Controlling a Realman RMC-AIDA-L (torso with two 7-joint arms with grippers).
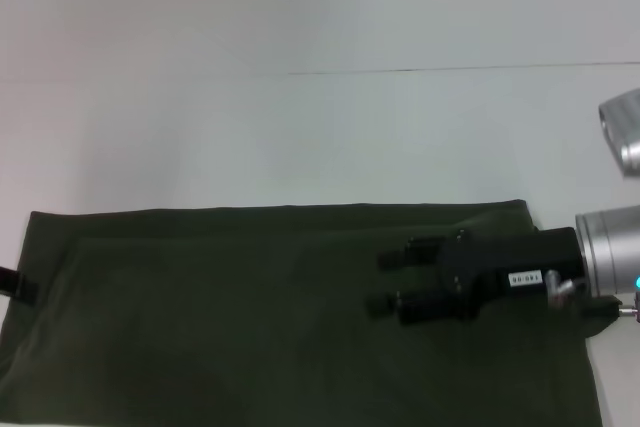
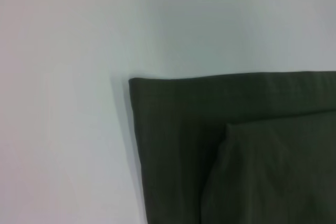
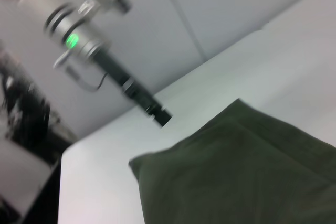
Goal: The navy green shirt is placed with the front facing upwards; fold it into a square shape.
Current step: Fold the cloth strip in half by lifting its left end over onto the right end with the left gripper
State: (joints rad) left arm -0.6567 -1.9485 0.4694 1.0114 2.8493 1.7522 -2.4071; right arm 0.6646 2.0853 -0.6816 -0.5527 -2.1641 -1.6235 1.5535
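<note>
Head view, shirt: the navy green shirt (image 1: 250,317) lay flat on the white bench (image 1: 300,137), filling the frame from 9 o'clock to 4 o'clock and running off at 6 o'clock. Already folded into a long band; plain green upward, no print or neck visible.
Head view, right gripper: the right gripper (image 1: 385,281) showed over the cloth at about 4 o'clock, pointing toward 9 o'clock. Jaws stood parted with a gap between them, nothing held. Contact with the cloth could not be told.
Head view, left gripper: only a dark tip of the left gripper (image 1: 18,283) showed at 9 o'clock, at the shirt's end. Jaws' state could not be told.
Left wrist view: one squared corner of the shirt, with an inner layer edge lying on top. Bench bare beside it. No jaws seen.
Right wrist view: the far corner of the shirt, slightly puffed at the fold, and the left gripper just beyond it, above the bench.
Handling, judged: light, soft, limp cotton; it would sag and drag rather than hold shape. Layers may slip apart, so pinch through all layers at an end corner or edge, both ends lifted together.
Containers: none in sight.
</note>
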